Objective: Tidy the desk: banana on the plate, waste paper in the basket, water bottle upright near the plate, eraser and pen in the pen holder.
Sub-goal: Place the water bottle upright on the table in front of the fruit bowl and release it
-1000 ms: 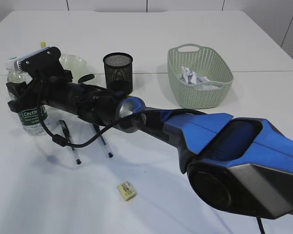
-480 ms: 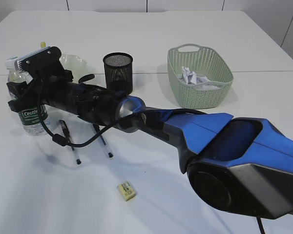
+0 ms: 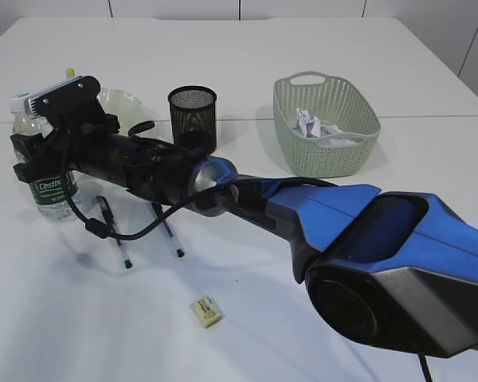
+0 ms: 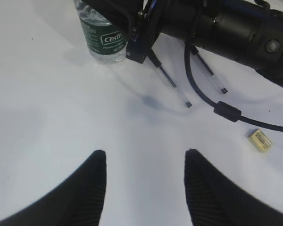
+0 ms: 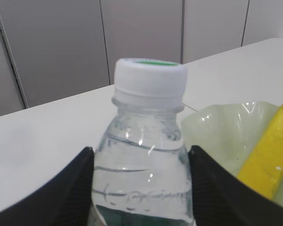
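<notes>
Bottle stands upright at nine o'clock on the worktop, just beside the plate that carries the banana; right gripper brackets its shoulder, though whether it clamps or has slackened I cannot tell. Left gripper hovers wide, holding nothing

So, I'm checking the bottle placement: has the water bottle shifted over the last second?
No. The water bottle stands upright at the same spot left of the pen holder, right pincer around it.
</notes>
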`<state>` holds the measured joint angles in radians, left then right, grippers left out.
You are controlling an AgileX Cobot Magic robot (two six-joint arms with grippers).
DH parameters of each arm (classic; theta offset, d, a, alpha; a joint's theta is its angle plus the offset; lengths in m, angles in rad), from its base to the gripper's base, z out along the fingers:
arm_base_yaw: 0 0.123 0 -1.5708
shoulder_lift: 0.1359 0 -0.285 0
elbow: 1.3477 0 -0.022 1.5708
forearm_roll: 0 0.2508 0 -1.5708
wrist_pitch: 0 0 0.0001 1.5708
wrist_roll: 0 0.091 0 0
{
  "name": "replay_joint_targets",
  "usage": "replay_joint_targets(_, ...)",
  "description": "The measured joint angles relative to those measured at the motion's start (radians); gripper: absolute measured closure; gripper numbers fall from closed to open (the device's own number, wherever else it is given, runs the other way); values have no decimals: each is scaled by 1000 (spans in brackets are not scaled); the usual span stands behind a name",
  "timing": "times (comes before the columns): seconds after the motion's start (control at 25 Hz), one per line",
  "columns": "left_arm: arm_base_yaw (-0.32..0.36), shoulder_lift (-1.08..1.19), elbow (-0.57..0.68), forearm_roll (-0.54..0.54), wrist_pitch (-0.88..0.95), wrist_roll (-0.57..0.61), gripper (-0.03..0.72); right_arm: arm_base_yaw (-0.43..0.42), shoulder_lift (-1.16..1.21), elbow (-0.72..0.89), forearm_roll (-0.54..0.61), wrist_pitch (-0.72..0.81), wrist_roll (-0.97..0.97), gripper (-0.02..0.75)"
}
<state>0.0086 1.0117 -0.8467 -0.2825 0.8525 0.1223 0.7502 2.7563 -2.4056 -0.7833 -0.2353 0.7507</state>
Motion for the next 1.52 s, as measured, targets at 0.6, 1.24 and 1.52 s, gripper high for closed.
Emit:
replay_joint_targets(0.6, 0, 0, 0, 0, 0, 0, 307, 0, 0, -6, 4, 13, 48, 246)
replay_joint_targets(1.24, 0, 0, 0, 0, 0, 0, 307, 0, -40, -10, -190, 74, 276, 223)
replay_joint_targets(1.52, 0, 0, 0, 0, 0, 0, 307, 0, -59, -10, -540, 77, 608, 221)
